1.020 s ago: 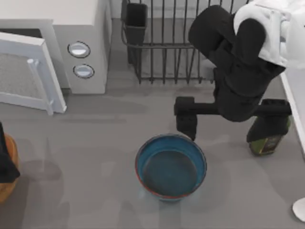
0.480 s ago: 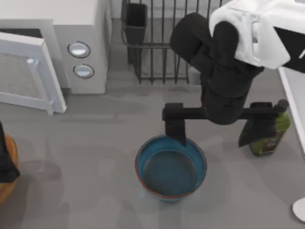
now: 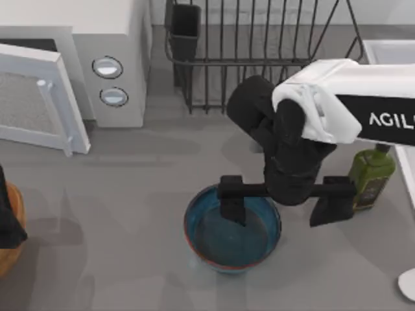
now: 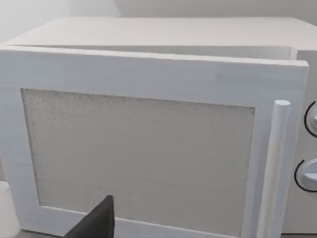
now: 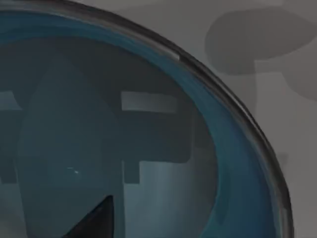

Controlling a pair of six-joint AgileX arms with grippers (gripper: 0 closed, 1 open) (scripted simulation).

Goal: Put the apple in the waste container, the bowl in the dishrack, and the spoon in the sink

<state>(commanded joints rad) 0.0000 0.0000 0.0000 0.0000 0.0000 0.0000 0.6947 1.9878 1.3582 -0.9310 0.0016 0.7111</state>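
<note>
Grey table (image 3: 130, 214) | bowl (image 3: 207, 249) empty | right gripper (image 3: 280, 207) fingers spread across its rim

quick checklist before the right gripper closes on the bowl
1. Right gripper open: ok, fingers spread wide.
2. One finger inside the bowl, the other outside: ok, the second finger hangs beyond the rim on the right.
3. Rim between the fingers: ok in the top view, the rim runs through the gap.
4. Fingers low enough to pinch the wall: cannot tell from above.
5. Green bottle clear of the outer finger: not ok, it stands right beside it.
6. Dishrack free to take the bowl: ok, its bars hold nothing.
7. Left gripper out of the way: ok, the left arm sits at the table's left edge.
</note>
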